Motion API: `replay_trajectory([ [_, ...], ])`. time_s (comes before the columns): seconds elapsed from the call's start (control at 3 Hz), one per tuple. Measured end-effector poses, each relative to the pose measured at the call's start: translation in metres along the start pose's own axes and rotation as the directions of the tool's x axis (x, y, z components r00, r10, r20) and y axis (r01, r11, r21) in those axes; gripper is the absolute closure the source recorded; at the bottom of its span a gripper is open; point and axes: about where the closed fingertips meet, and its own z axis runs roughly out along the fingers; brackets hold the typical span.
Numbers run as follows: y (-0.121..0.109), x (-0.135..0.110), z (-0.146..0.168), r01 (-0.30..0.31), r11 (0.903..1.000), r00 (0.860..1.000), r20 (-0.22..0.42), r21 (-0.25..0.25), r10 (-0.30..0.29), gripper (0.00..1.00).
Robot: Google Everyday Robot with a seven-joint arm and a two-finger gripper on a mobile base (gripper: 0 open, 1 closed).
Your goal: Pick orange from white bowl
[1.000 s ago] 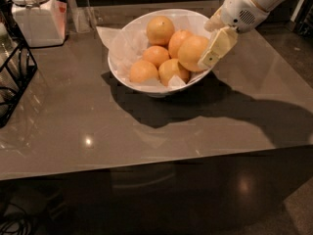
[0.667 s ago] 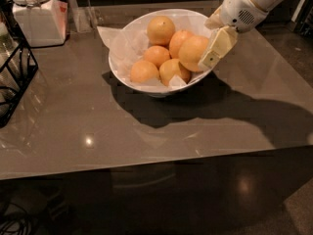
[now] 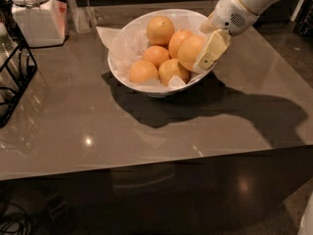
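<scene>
The white bowl (image 3: 122, 43), lined with crinkled white paper, stands at the back middle of the grey table and holds several round fruits. The orange (image 3: 188, 50) is the big one at the bowl's right side. My gripper (image 3: 199, 54) reaches in from the upper right and is open around the orange. Its near cream finger (image 3: 211, 50) is at the orange's right face; the far finger is mostly hidden behind the fruit. The orange still rests among the other fruits in the bowl.
Smaller, deeper-orange fruits (image 3: 156, 56) fill the rest of the bowl. A white lidded jar (image 3: 34, 16) stands at the back left. A black wire rack (image 3: 12, 77) is at the left edge. The table's front edge (image 3: 146, 168) runs across below.
</scene>
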Motion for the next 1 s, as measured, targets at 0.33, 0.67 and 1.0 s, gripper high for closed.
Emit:
replay_trajectory([
  [0.33, 0.0002, 0.0039, 0.0013, -0.015, 0.9999, 1.0, -0.006, 0.007, 0.015, 0.05],
  [0.67, -0.0015, 0.0101, 0.0049, -0.037, 0.9993, 0.999, -0.009, -0.002, 0.037, 0.1],
  [1.0, -0.0035, 0.013, 0.0109, -0.048, 0.9986, 0.999, -0.014, -0.019, 0.048, 0.19],
])
